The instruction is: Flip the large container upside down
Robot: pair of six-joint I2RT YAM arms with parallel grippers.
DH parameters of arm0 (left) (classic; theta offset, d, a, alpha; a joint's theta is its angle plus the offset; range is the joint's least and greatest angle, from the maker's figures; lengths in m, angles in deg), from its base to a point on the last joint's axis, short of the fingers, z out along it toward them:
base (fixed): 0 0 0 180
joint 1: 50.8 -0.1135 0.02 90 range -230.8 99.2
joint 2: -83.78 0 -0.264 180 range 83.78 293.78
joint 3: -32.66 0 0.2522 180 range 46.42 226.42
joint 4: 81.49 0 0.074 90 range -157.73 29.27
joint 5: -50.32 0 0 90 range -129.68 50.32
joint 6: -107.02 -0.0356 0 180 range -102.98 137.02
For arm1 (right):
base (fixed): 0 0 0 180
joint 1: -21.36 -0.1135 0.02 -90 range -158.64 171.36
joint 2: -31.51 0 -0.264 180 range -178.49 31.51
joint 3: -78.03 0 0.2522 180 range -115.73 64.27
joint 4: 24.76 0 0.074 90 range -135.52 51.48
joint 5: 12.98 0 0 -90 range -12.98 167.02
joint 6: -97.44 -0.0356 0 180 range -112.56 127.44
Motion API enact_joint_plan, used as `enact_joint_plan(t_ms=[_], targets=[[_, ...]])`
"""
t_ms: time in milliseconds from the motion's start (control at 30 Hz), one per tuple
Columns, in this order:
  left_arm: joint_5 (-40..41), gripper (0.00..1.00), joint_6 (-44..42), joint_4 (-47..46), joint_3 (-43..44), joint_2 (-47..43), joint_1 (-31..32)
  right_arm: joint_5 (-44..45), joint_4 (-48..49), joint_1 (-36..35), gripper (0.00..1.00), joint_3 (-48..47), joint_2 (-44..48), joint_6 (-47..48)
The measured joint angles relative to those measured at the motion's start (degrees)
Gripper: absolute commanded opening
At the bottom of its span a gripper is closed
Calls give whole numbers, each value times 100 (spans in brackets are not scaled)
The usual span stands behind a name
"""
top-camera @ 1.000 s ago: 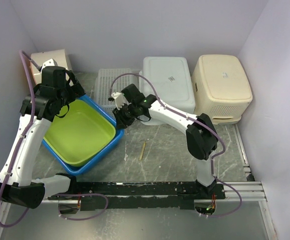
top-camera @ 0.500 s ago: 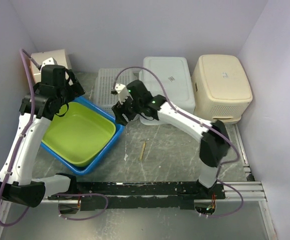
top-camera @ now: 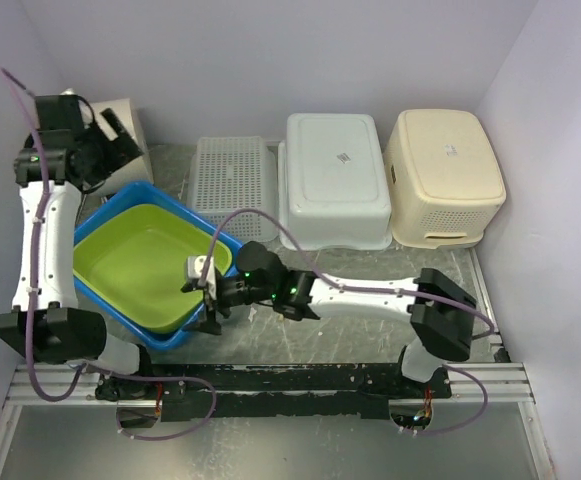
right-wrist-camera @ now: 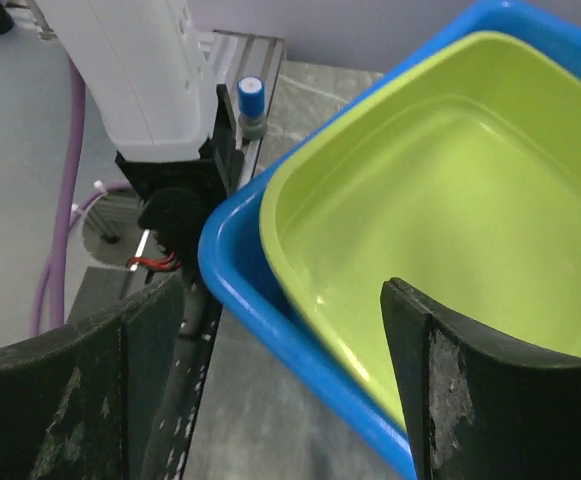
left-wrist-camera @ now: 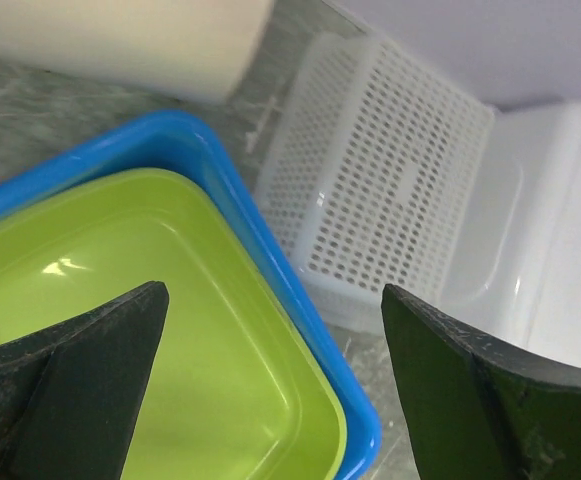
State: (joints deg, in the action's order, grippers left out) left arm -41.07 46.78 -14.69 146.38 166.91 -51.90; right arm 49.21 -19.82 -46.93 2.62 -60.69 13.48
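Right gripper (right-wrist-camera: 280, 298) low beside blue bin (right-wrist-camera: 232, 262) (jaws spread).

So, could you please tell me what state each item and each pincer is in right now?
blue container: upright, open side up, not yet turned over.
green container: upright, nested inside the blue one.
white perforated basket: upside down.
white tub: upside down.
cream tub: upside down.
left pincer: open, holding nothing.
right pincer: open, at the blue container's near rim.
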Motion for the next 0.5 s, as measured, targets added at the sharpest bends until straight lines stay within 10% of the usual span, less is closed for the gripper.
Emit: enact_joint_plan(t_ms=[500], targets=[[-26,100,-496,101,560,-385,-595,501,-365,-756,81,-1401,-1556,1261]])
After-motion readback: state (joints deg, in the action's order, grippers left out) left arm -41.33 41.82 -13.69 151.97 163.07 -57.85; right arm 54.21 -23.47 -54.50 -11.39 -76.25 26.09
